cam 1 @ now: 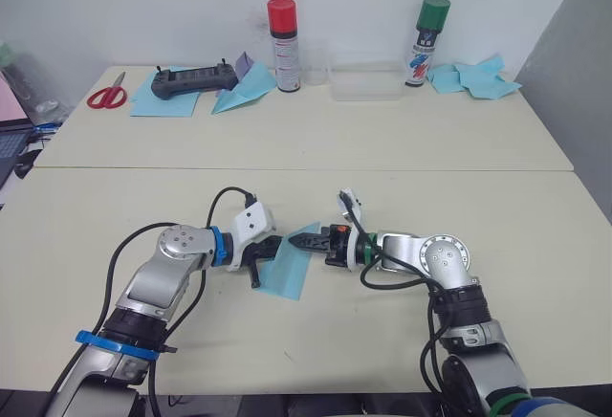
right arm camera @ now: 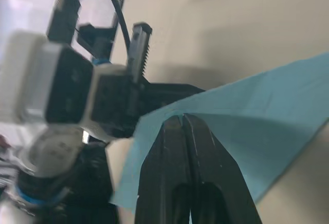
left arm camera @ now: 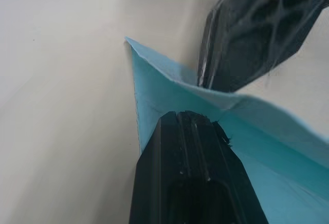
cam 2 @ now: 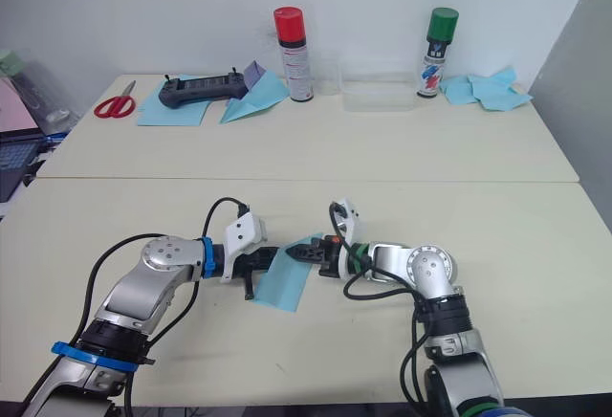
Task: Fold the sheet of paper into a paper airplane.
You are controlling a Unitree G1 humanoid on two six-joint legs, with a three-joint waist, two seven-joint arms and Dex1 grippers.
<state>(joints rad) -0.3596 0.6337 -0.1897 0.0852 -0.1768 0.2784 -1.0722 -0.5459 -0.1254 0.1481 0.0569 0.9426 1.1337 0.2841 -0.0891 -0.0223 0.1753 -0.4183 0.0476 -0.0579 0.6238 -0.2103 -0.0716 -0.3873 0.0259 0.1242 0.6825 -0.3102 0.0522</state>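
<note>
The light-blue sheet of paper [cam 1: 293,274] lies at the near middle of the table, its upper part lifted into a ridge [left arm camera: 169,75]. My left gripper [cam 1: 272,248] comes in from the left with its fingers together at the sheet's left edge, and the paper bunches around its tips [left arm camera: 187,118]. Opposite it, my right gripper [cam 1: 293,241] is shut, its tip [right arm camera: 181,118] against the raised fold. The two fingertips nearly meet over the paper.
Along the far edge stand a red-capped spray can [cam 1: 283,44], a clear container [cam 1: 365,82] and a green-capped can [cam 1: 421,42]. Crumpled blue scraps [cam 1: 473,79] lie at the far right. Scissors [cam 1: 107,97], a black controller [cam 1: 196,79], flat blue sheets [cam 1: 158,103] and a paper dart [cam 1: 244,94] lie at the far left.
</note>
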